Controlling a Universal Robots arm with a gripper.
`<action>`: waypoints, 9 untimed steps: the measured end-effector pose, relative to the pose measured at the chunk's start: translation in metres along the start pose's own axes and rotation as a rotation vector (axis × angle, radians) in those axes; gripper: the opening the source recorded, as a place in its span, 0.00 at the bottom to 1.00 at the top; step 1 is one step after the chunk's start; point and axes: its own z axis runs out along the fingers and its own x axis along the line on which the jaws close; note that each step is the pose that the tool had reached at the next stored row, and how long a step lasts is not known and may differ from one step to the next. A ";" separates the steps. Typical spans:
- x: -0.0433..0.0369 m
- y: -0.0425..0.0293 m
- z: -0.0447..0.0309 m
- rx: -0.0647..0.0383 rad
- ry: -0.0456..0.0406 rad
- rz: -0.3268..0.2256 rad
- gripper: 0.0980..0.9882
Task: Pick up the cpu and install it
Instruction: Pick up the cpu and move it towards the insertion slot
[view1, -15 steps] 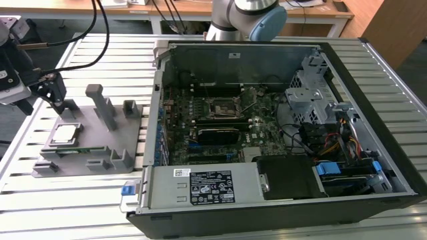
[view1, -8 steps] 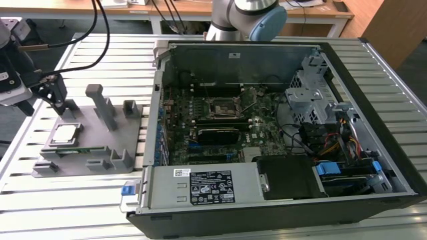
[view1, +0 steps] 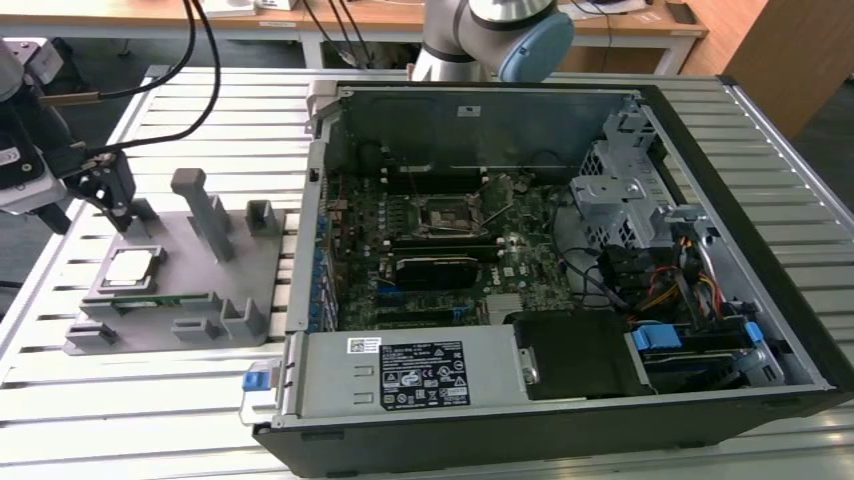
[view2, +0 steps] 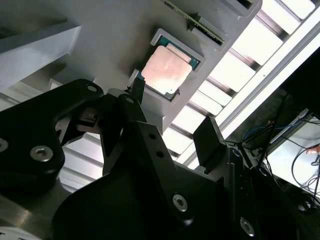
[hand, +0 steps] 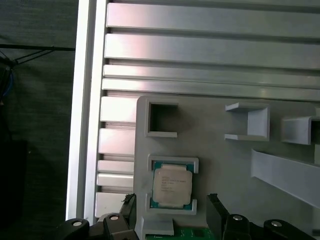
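The cpu is a small square chip with a silver top, lying flat in a pocket of the grey holder block left of the computer case in the exterior view. My gripper hovers just above and beside it, open, with nothing between the black fingers. In both wrist views the cpu lies below the gripper, one finger to each side. The black socket sits on the motherboard inside the open case.
The open computer case fills the middle and right of the slatted metal table. Grey posts rise from the holder block. A green memory stick lies in a slot beside the cpu. Cables hang near the arm.
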 end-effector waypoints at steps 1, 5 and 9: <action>0.0000 0.0000 0.0005 0.000 -0.0001 0.000 0.63; 0.0000 -0.0001 0.0023 0.000 -0.0001 0.000 0.63; 0.0000 -0.0001 0.0041 0.000 0.0001 0.000 0.63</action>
